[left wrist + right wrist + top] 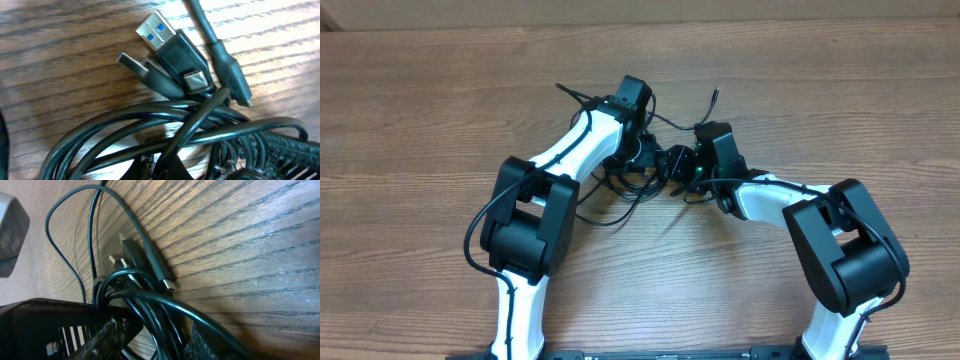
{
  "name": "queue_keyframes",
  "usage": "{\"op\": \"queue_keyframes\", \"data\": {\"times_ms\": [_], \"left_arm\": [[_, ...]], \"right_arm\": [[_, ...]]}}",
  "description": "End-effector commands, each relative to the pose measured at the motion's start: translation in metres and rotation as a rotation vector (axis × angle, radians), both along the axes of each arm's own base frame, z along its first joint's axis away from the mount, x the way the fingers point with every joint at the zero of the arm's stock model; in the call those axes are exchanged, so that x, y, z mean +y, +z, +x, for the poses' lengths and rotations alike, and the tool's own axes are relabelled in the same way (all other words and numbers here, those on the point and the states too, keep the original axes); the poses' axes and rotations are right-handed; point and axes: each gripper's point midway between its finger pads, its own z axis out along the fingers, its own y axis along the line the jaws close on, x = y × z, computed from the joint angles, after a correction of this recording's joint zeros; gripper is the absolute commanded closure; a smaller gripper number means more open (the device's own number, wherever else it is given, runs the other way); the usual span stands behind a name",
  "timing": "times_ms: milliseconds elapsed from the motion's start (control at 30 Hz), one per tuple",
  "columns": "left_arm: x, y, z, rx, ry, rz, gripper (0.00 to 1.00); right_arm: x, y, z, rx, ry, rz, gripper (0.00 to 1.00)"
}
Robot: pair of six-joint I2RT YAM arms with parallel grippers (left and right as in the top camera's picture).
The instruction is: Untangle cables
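1. Two robot arms meet at the middle of a wooden table (440, 100), both working over the cables (650, 172), a small dark knot of thin black cords lying between the left gripper (632, 158) and the right gripper (682, 165), with loose ends trailing outward.

2. The left claw is closed down among the loops. Its ribbed finger (292, 155) sits against the coils, but the pictures do not settle whether a cord is actually pinched.

3. The right claw stands partly open. Several cords run through the gap beside its ribbed pad (107, 335) and none looks clamped.

4. Seen from the left wrist, a USB-A plug with a blue insert (157, 30), a slimmer flat plug (131, 64) and a small metal-tipped connector (196, 81) fan out of the bundle. A long moulded plug (232, 75) lies just beside them.

5. These cords appear light, limp and smooth-jacketed, and likely to slide through a loose grip or drag the whole knot along when pulled.

6. The rigid plug bodies look like the surest holds. The free end near the USB-A plug would probably let a strand be drawn back through its loops without snagging.

7. A hard tug mid-cord risks tightening the knot, since the loops cross each other closely where the plugs meet the coils.
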Motion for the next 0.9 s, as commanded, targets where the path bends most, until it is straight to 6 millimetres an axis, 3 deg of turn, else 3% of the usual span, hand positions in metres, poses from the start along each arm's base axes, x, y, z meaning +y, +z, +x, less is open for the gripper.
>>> {"op": "queue_keyframes", "data": {"times_ms": [0,200,467,667,867], "left_arm": [[-0.014,0.004,-0.008,0.007,-0.108,-0.06,0.96],[-0.025,0.012,-0.013,0.027,-0.155,-0.153,0.96],[-0.044,0.057,-0.022,-0.004,-0.27,-0.316,0.96],[-0.043,0.087,-0.03,-0.042,-0.315,-0.338,0.96],[-0.032,0.119,-0.036,-0.088,-0.323,-0.325,0.96]], "right_arm": [[-0.008,-0.012,-0.003,0.018,-0.02,-0.048,0.55],[-0.002,-0.013,-0.008,0.004,0.012,-0.068,0.55],[-0.004,-0.017,-0.007,-0.019,-0.001,-0.128,0.55],[-0.002,-0.02,-0.009,-0.062,-0.003,-0.206,0.57],[-0.013,-0.023,-0.005,-0.064,-0.051,-0.253,0.66]]}}
